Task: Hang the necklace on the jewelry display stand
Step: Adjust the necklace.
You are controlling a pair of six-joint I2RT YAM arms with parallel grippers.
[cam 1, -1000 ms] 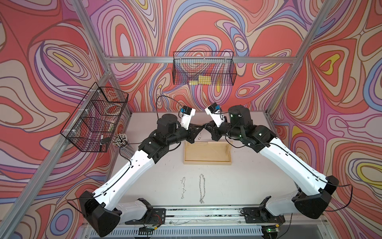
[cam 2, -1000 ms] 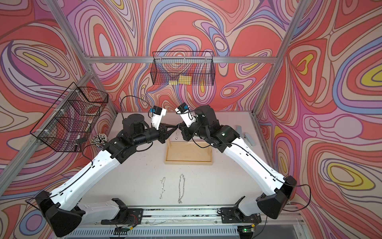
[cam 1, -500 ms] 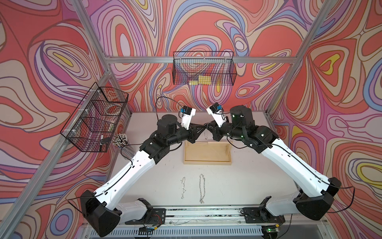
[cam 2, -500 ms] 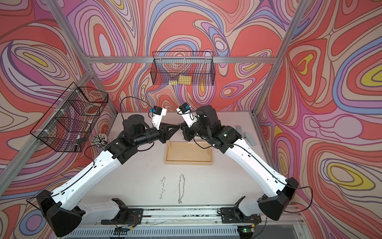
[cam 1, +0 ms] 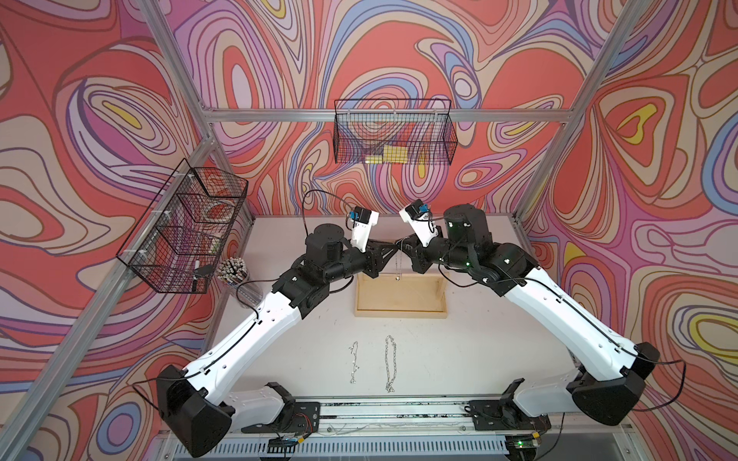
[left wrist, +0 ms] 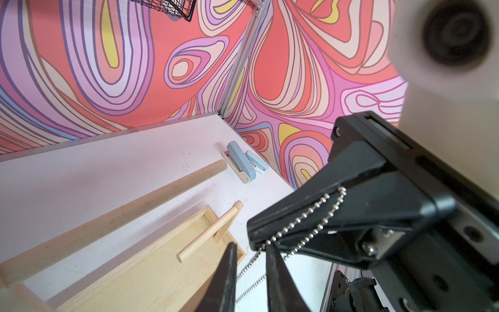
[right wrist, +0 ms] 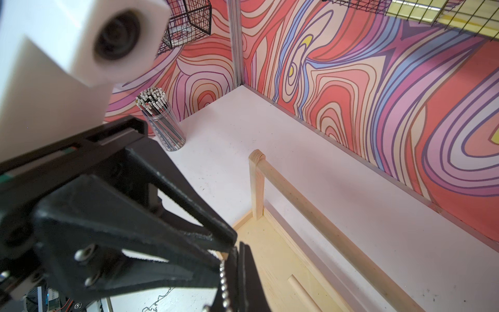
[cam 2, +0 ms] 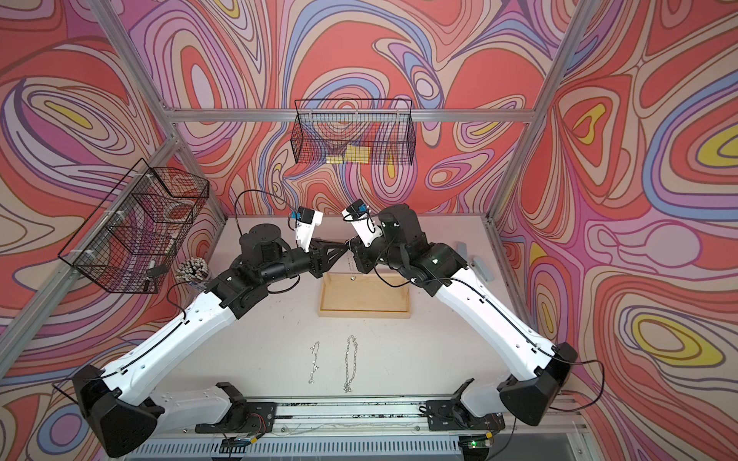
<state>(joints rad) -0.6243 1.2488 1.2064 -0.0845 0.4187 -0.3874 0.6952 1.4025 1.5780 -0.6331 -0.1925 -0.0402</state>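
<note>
**Holding a ball chain above the stand**

Meeting tip to tip, my right gripper (left wrist: 252, 237) was clamped on the necklace (cam 1: 397, 263); my left gripper (left wrist: 249, 259) stood slightly apart. It dangled over the jewelry display stand (cam 1: 400, 311) mid-table.

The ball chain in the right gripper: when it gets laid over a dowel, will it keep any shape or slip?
Probably floppy: the ball chain drapes over the right gripper and hangs straight down in a top view. Its smooth beads may slide on the round upper dowel. It looks thin and light, so it could swing.
</note>
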